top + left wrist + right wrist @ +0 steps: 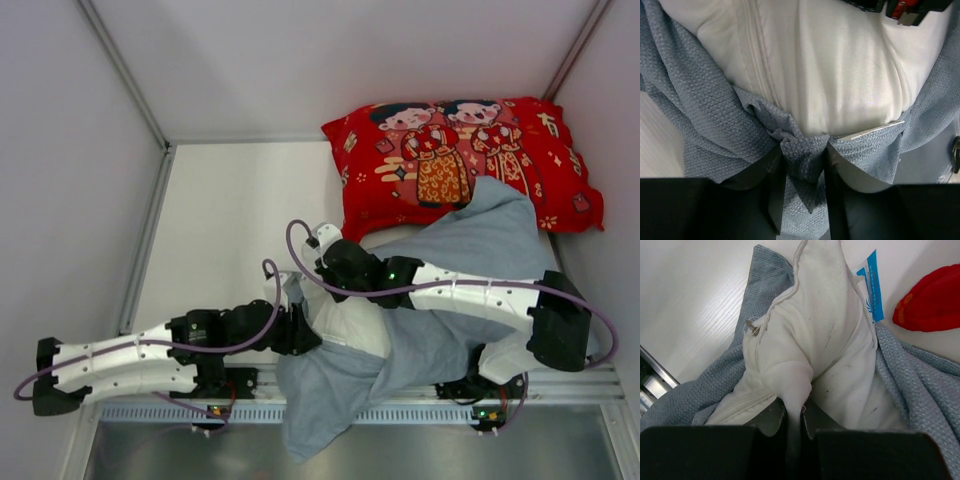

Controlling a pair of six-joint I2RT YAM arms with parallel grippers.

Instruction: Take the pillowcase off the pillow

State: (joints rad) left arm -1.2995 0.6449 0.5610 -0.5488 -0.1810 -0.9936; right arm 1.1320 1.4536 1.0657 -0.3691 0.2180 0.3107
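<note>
The pillowcase (480, 230) shows its dull blue-grey side and lies crumpled beneath my right arm and at my left gripper, hanging over the near edge. The plain white pillow (350, 322) bulges out of its opening between the two grippers. My left gripper (300, 330) is at the pillow's left side. In the left wrist view its jaws (802, 155) stand apart, with a loose bunched fold of pillowcase (700, 100) between them under the pillow (840, 65). My right gripper (322, 242) reaches in from the right. It is shut (801, 407) on a pinched ridge of the pillow (825, 330), with the pillowcase (920, 375) on both sides.
A red pillow (460, 160) printed with cartoon figures lies at the back right, partly under the pillowcase, also seen from the right wrist (932, 300). White walls close in the table on the left, back and right. A metal rail (400, 410) runs along the near edge.
</note>
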